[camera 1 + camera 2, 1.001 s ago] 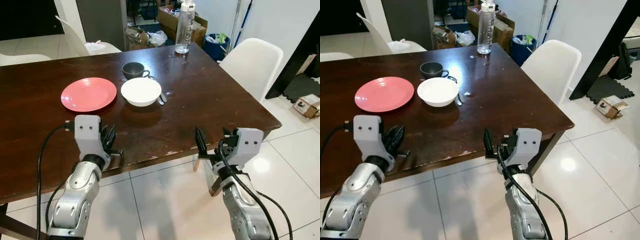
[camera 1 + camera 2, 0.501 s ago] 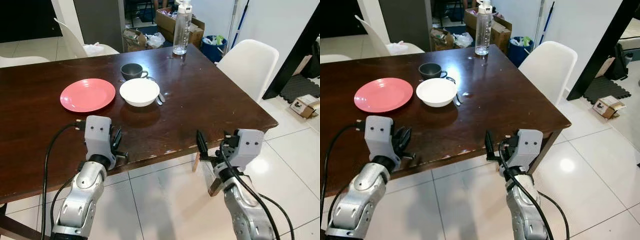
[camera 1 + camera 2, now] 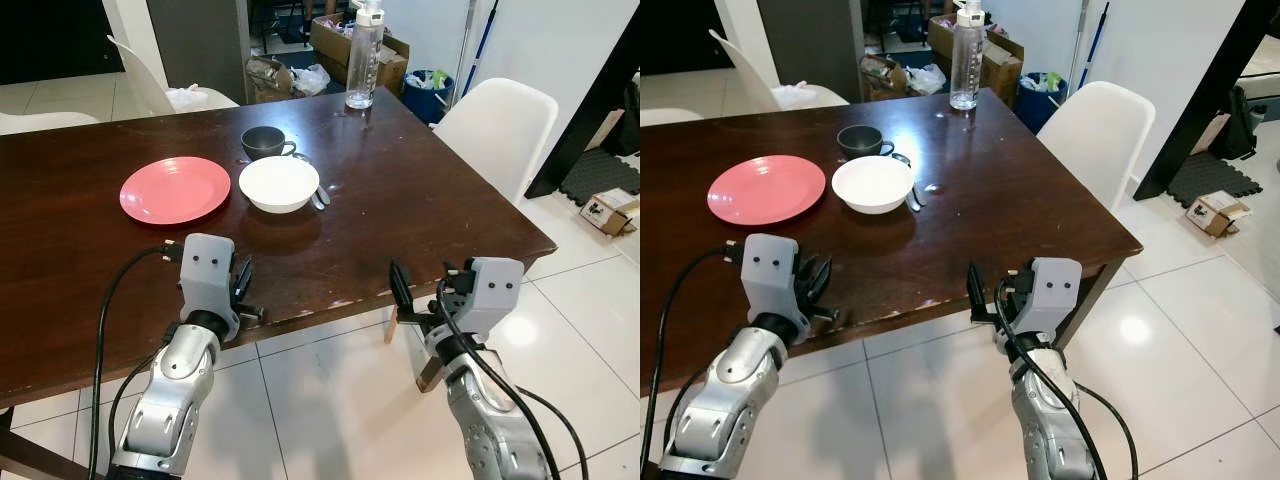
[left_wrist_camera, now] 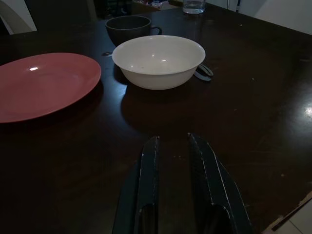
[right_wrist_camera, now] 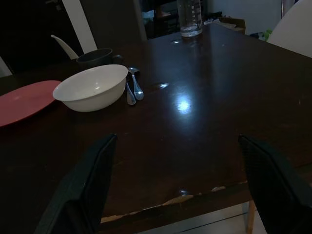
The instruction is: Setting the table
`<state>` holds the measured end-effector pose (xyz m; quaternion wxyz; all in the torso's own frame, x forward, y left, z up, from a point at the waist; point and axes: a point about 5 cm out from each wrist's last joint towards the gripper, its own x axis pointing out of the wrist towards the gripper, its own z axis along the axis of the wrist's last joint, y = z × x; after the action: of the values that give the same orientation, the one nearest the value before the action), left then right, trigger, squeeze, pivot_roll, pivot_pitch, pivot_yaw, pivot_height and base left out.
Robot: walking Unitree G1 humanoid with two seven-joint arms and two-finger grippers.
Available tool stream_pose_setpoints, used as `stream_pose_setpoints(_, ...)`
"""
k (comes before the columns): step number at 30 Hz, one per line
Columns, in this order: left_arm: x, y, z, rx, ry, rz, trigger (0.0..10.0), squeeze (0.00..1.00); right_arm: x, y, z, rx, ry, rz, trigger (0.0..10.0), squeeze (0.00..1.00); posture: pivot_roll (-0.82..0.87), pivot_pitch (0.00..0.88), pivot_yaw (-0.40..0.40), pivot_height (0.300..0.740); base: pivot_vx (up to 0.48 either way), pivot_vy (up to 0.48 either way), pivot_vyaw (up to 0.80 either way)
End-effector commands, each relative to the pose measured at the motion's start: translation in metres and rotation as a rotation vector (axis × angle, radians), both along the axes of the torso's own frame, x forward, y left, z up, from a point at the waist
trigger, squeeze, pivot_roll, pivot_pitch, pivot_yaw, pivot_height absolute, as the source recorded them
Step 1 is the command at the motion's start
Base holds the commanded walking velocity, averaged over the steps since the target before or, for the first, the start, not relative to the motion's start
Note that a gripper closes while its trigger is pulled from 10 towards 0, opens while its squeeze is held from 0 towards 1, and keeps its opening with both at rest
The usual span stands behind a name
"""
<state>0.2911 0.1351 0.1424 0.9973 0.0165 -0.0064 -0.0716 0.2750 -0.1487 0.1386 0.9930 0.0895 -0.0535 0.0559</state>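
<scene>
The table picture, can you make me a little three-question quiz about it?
1. True or false: the white bowl sits between the pink plate and the spoons.
2. Which gripper has its fingers spread wide: left gripper or right gripper?
3. What stands at the table's far edge: A) a clear bottle, B) a vase, C) a lamp?

Key: 1 true. 2 right. 3 A.
</scene>
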Motion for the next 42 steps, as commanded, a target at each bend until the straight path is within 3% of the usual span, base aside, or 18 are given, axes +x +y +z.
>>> stream_pose_setpoints(1, -0.0006, -0.0001, -0.0066, 0.005, 0.019, -0.002, 10.0, 0.0, -0.0019, 0.0006, -0.0007, -0.003, 0.009, 0.003, 10.0, 0.0, -0.12, 0.0, 0.041, 0.74, 0.0, 0.0, 0.0)
stream_pose_setpoints(27, -0.0014, -0.0012, -0.0104, -0.002, 0.02, -0.003, 10.0, 0.0, -0.0029, 0.0006, -0.0049, -0.03, 0.022, 0.009, 10.0, 0.0, -0.13, 0.0, 0.039, 0.74, 0.0, 0.0, 0.0)
stream_pose_setpoints(42, -0.0003, -0.0012, -0.0114, -0.001, 0.017, 0.01, 10.0, 0.0, -0.0031, 0.0022, -0.0054, -0.075, 0.018, 0.017, 10.0, 0.0, -0.13, 0.0, 0.04, 0.74, 0.447, 0.0, 0.0)
